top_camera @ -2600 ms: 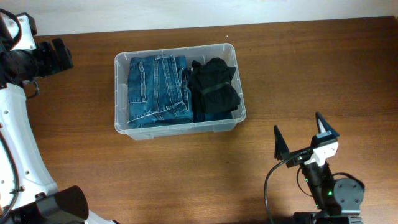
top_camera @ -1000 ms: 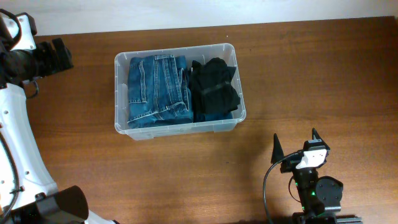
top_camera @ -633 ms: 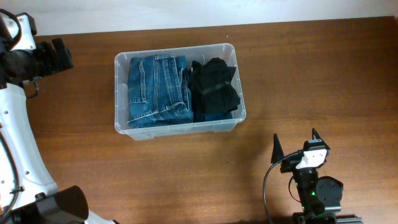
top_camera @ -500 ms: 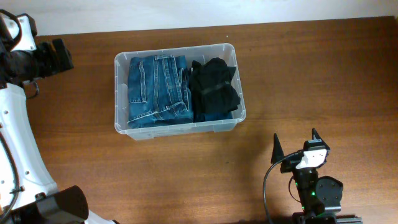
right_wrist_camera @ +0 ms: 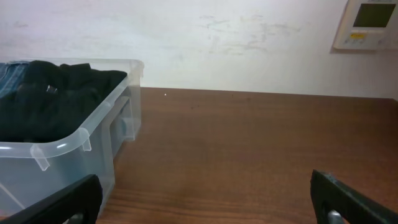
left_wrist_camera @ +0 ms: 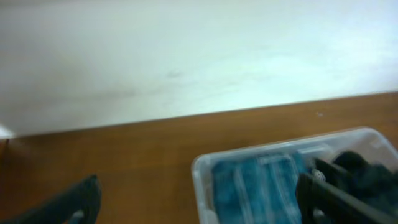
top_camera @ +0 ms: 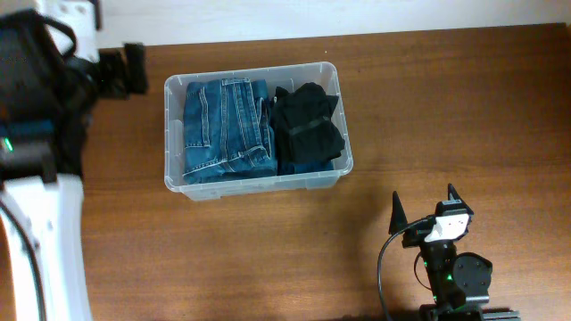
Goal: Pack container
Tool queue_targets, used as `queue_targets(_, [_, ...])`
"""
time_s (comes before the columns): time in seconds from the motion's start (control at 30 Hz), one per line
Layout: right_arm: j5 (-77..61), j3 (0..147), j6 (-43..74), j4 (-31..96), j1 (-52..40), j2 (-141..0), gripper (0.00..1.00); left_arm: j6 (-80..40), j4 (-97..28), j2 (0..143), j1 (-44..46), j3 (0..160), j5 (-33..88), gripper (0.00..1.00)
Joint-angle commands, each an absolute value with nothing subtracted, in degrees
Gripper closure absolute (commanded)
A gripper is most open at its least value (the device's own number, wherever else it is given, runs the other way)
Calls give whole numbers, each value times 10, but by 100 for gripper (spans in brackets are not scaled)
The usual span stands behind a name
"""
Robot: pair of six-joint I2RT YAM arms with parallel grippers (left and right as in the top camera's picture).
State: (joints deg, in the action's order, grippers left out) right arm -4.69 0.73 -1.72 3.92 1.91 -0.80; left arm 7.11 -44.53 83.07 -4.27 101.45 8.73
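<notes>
Left gripper (top_camera: 134, 69), jaws wide and empty, has swung in just beside the far-left corner of the container (top_camera: 254, 72), while the right gripper (top_camera: 425, 201) idles wide open to its near-right; the container sits between them, already holding jeans (top_camera: 219, 129) and a black garment (top_camera: 308, 125), so packing appears complete.

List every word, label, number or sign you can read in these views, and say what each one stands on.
No text can be read in any view.
White wall panel, right wrist view: faint marks on its display, too small and blurred to read.
Clear rectangular plastic container, folded blue jeans and black folded garment: no lettering shows.
</notes>
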Motion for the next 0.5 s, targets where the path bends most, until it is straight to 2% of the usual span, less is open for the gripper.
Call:
queue_targets(0.0, [-40, 3, -14, 41, 23, -2, 2, 102, -374, 732, -22, 872, 91, 1])
queue_targets(0.33, [-40, 3, -14, 41, 23, -2, 2, 102, -35, 455, -12, 389, 112, 1])
queue_targets(0.47, [-40, 3, -14, 41, 23, -2, 1, 102, 43, 366, -12, 255, 107, 1])
